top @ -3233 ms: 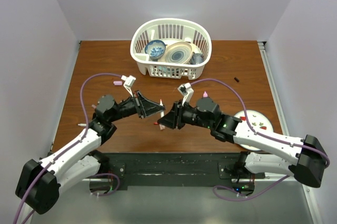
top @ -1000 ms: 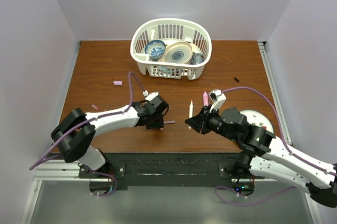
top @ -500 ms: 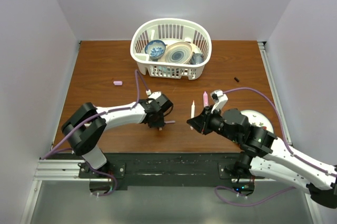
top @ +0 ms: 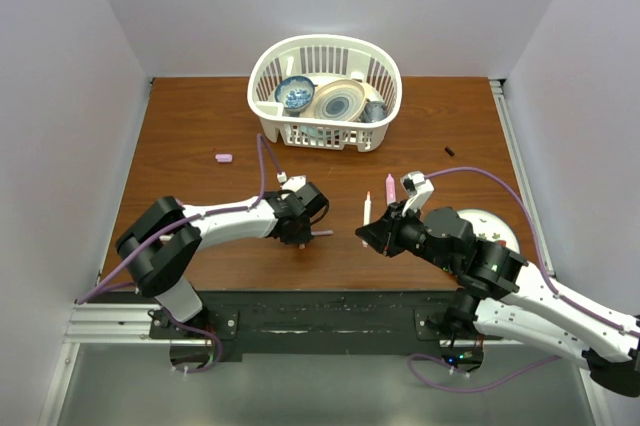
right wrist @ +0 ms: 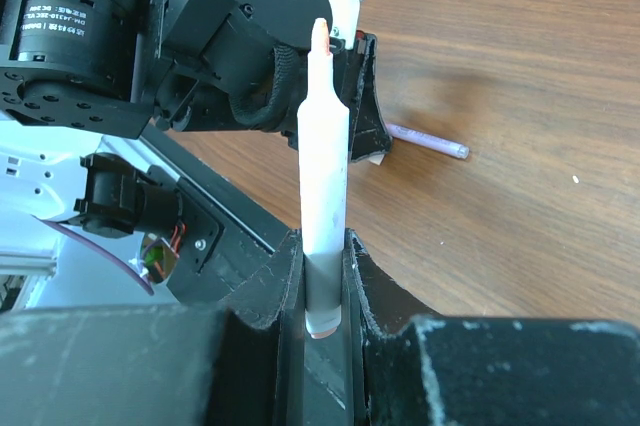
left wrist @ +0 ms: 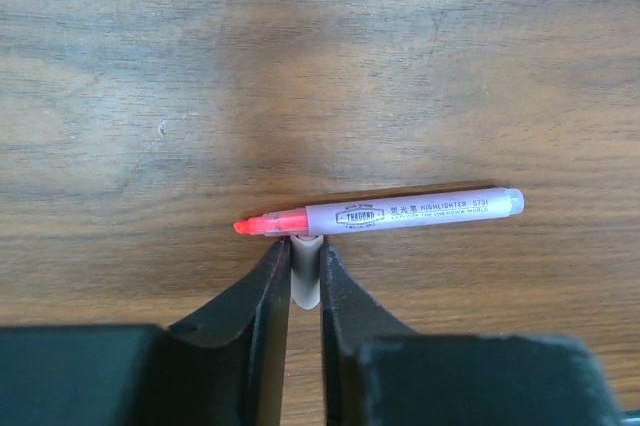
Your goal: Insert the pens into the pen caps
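A lilac highlighter (left wrist: 400,214) with a bare pink-red tip lies on the wooden table, and it also shows as a thin lilac stick (top: 322,233) in the top view. My left gripper (left wrist: 303,246) stands low right beside it, jaws narrow and shut on a small whitish piece (left wrist: 306,276) that touches the highlighter's side. My right gripper (right wrist: 323,238) is shut on a white pen (right wrist: 325,146), which points up and to the back. In the top view that pen (top: 366,211) is at table centre. A pink cap (top: 224,158) and a black cap (top: 449,152) lie apart.
A white basket (top: 262,71) of bowls stands at the back centre. A pink pen (top: 390,187) sits just behind my right gripper (top: 368,236). A white plate (top: 492,222) lies at the right, partly under the right arm. The left arm (top: 225,221) stretches low across the table's front.
The left jaws have come down beside the highlighter, and the left arm's elbow has shifted right. The right gripper holds the white pen almost still. Three seconds ago both grippers met mid-table.
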`<state>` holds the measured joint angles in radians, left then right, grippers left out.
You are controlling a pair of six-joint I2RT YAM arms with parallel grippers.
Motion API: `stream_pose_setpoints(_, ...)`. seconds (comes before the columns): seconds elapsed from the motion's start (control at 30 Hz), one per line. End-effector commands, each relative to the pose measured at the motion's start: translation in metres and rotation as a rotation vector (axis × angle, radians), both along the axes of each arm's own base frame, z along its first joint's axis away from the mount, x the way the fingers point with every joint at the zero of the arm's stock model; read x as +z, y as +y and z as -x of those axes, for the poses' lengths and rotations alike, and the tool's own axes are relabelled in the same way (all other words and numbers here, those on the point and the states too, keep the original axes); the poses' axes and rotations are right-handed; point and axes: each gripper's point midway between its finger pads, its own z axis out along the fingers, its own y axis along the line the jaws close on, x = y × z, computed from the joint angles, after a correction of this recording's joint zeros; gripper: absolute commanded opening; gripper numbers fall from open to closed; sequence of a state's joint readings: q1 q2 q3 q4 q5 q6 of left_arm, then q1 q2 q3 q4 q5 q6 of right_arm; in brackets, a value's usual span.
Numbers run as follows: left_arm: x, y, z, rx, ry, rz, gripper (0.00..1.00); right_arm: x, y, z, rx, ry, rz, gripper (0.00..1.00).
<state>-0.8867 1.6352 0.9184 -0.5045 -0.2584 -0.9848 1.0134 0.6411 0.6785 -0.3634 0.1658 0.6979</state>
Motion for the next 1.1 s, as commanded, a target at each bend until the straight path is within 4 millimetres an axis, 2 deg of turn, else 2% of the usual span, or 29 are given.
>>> stream_pose_setpoints(0.0, -0.018, 0.015, 0.016, -0.006, 0.054, -0.064, 0.04, -0.002, 0.001, -0.001, 0.000, -0.007, -0.003, 0.00)
stream_pose_setpoints(0.03, -0.014, 0.014, 0.016, -0.007, 0.053, -0.058, 0.00, -0.004, 0.001, 0.000, 0.005, -0.004, -0.002, 0.00)
stream_pose_setpoints(0.1, -0.008, 0.014, 0.021, -0.010, 0.060, -0.038, 0.00, -0.010, 0.006, 0.004, 0.031, 0.009, -0.012, 0.00)
stream_pose_setpoints(0.2, 0.022, -0.002, 0.022, -0.033, 0.018, 0.093, 0.00, -0.014, 0.015, 0.011, 0.086, 0.017, -0.045, 0.00)
stream_pose_setpoints(0.23, 0.045, -0.009, 0.019, -0.041, -0.025, 0.170, 0.00, -0.015, 0.017, 0.012, 0.099, 0.017, -0.054, 0.00)
stream_pose_setpoints(0.3, 0.072, -0.028, 0.016, -0.085, -0.078, 0.300, 0.00, -0.021, 0.026, 0.018, 0.148, 0.023, -0.078, 0.00)
stream_pose_setpoints(0.37, 0.109, -0.041, 0.013, -0.115, -0.154, 0.434, 0.00, -0.029, 0.034, 0.019, 0.172, 0.028, -0.095, 0.00)
stream_pose_setpoints(0.47, 0.153, -0.049, 0.007, -0.118, -0.257, 0.569, 0.00, -0.038, 0.050, 0.026, 0.239, 0.063, -0.139, 0.00)
stream_pose_setpoints(0.53, 0.176, -0.045, 0.002, -0.101, -0.308, 0.637, 0.00, -0.039, 0.058, 0.032, 0.283, 0.084, -0.170, 0.00)
stream_pose_setpoints(0.67, 0.223, -0.049, -0.002, -0.095, -0.407, 0.822, 0.00, -0.036, 0.070, 0.033, 0.306, 0.095, -0.221, 0.00)
stream_pose_setpoints(0.7, 0.222, -0.048, -0.001, -0.092, -0.416, 0.836, 0.00, -0.037, 0.071, 0.033, 0.309, 0.098, -0.221, 0.00)
stream_pose_setpoints(0.77, 0.237, -0.045, -0.001, -0.091, -0.459, 0.885, 0.00, -0.036, 0.075, 0.035, 0.323, 0.104, -0.235, 0.00)
stream_pose_setpoints(0.97, 0.244, -0.042, 0.000, -0.100, -0.489, 0.900, 0.00, -0.034, 0.081, 0.035, 0.329, 0.108, -0.244, 0.00)
stream_pose_setpoints(1.03, 0.239, -0.041, 0.002, -0.099, -0.481, 0.900, 0.00, -0.032, 0.083, 0.035, 0.334, 0.107, -0.243, 0.00)
stream_pose_setpoints(1.07, 0.247, -0.044, 0.001, -0.109, -0.502, 0.931, 0.00, -0.033, 0.084, 0.035, 0.334, 0.110, -0.240, 0.00)
